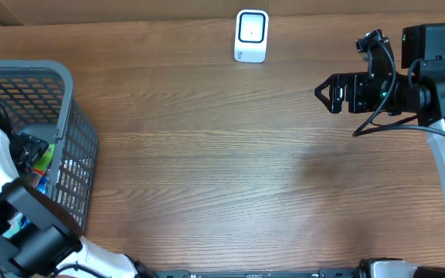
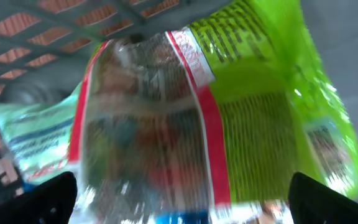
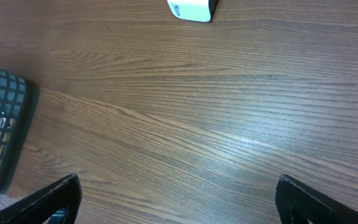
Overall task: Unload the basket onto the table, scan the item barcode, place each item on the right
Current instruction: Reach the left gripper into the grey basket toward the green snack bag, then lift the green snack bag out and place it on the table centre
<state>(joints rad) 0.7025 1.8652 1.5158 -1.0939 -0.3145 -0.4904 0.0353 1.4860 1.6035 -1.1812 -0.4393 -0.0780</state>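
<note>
Counting one grey mesh basket (image 1: 72,116), one white barcode scanner (image 1: 251,35) at the far edge of the table (image 1: 207,170), and at least three packets showing inside the basket. Noting left gripper (image 2: 188,205) spread wide just over the green-and-red packet (image 2: 241,124), contact unclear. Noting right gripper (image 1: 323,93) spread wide, holding nothing.

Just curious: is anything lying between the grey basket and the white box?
Nothing. The overhead view shows only bare table between basket and white box.

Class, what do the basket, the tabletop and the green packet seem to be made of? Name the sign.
Basket: likely moulded grey plastic, matt; even lattice walls.
Tabletop: wood or wood-look laminate; grain lines, soft sheen.
Green packet: thin glossy plastic film; creases, glare.
</note>
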